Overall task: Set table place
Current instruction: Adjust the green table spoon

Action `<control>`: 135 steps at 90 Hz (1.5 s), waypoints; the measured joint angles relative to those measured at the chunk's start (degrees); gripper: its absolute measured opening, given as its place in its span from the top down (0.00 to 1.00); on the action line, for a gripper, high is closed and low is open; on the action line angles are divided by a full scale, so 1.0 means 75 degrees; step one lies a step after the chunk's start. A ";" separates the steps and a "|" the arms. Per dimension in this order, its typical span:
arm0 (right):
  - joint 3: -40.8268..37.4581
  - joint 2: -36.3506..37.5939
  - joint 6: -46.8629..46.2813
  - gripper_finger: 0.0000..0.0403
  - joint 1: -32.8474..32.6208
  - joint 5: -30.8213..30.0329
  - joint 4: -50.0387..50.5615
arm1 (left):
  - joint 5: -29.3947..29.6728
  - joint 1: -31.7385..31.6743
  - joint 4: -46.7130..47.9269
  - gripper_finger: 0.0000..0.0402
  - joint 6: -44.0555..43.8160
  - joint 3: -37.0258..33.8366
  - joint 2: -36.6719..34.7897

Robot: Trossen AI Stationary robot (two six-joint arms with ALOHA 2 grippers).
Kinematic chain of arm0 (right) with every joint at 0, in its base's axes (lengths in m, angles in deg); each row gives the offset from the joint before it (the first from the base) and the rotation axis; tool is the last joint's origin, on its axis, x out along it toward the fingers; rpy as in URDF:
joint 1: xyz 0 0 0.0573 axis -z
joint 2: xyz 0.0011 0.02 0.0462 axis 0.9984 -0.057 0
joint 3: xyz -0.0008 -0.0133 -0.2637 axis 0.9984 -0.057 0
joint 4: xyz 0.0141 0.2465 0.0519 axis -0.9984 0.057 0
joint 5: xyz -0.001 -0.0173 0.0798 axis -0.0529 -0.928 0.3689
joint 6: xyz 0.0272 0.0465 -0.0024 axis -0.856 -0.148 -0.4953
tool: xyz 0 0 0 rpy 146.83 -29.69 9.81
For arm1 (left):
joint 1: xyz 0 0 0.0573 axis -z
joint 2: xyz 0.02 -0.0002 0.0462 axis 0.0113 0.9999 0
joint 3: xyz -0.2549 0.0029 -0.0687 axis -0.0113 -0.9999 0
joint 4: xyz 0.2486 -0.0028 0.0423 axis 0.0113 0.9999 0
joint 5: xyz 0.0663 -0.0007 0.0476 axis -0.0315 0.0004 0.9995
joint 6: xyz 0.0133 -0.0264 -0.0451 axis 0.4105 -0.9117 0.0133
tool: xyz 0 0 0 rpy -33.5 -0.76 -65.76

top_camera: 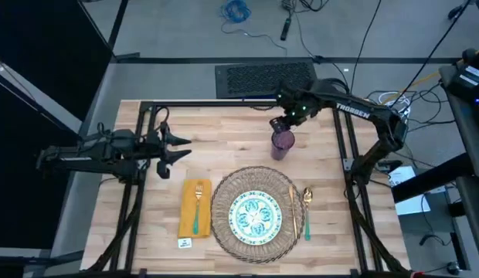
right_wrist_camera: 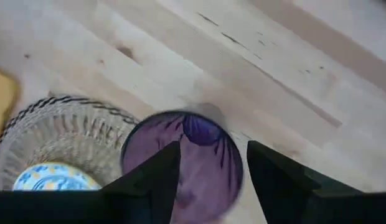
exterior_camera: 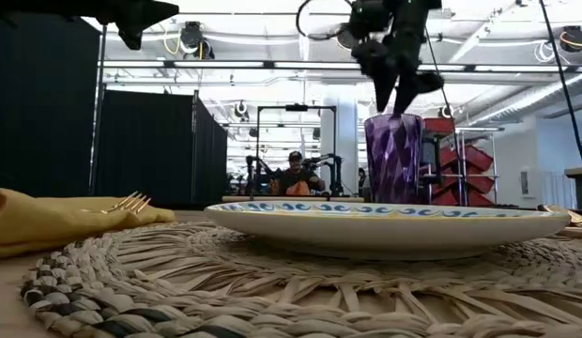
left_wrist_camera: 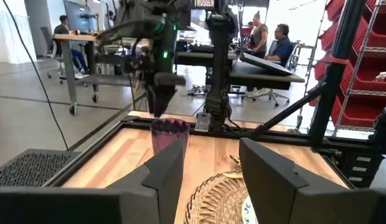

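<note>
On the table (top_camera: 147, 232), nearest the front edge, the round woven mat (top_camera: 255, 210) lay with the small blue-green plate (top_camera: 256, 213) at its centre. At the mat's 9 o'clock the mustard napkin (top_camera: 194, 207) lay flat with a green-handled fork (top_camera: 198, 205) on top of it and a small white tag (top_camera: 185, 242) by its near end. At the mat's 3 o'clock a gold knife (top_camera: 292, 207) rested on the mat's rim, with a green-handled spoon (top_camera: 307, 208) just beside it on the bare wood.

Farther back, at the mat's 1 o'clock and close to its rim, the purple cup (top_camera: 282, 144) stood upright on the wood. My right gripper (top_camera: 285, 123) hung directly above the cup's mouth, its fingers (right_wrist_camera: 157, 180) spread apart and gripping nothing, their tips just clear of the rim in the low view.

My left gripper (top_camera: 176, 148) waited over the table's left side, off at the mat's 10 o'clock, fingers apart and empty.
</note>
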 joint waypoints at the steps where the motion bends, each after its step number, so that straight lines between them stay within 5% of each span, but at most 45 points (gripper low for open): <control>1: 0.0108 0.0000 0.0034 0.57 -0.0001 0.0000 0.0096 | 0.0000 0.0000 0.0000 0.65 0.0000 0.0000 0.0000; 18: 0.1668 0.0444 0.0662 0.57 -0.0746 -0.0203 0.1294 | 0.0000 0.0000 0.0000 0.65 0.0003 0.0000 -0.0001; 33: 0.1383 0.1894 -0.0258 0.57 -0.2554 -0.1470 0.1100 | -0.0009 0.0000 0.0098 0.65 -0.0015 0.0000 0.0001; 45: -0.0150 0.3272 -0.1476 0.57 -0.4549 -0.2639 -0.0590 | -0.0050 0.0000 0.0122 0.65 -0.0026 0.0000 0.0002; 65: -0.4479 0.4706 -0.3690 0.57 -0.6812 -0.4403 -0.3571 | -0.0055 0.0000 0.0120 0.65 -0.0362 0.0000 0.0002; 77: -0.6602 0.4794 -0.5556 0.57 -0.7283 -0.4141 -0.4994 | -0.0055 0.0000 0.0094 0.65 -0.0420 0.0000 -0.0001; 88: -0.7415 0.4593 -0.7146 0.58 -0.7822 -0.3913 -0.5388 | -0.0055 0.0000 0.0098 0.65 -0.0420 0.0000 0.0002; 111: -0.7407 0.3797 -1.0900 0.63 -0.8776 -0.2812 -0.5202 | -0.0052 0.0000 0.0119 0.65 -0.0411 0.0000 0.0002; 135: -0.6786 0.2599 -1.1833 0.74 -0.9129 -0.1953 -0.4206 | -0.0052 0.0000 0.0119 0.65 -0.0411 0.0000 0.0008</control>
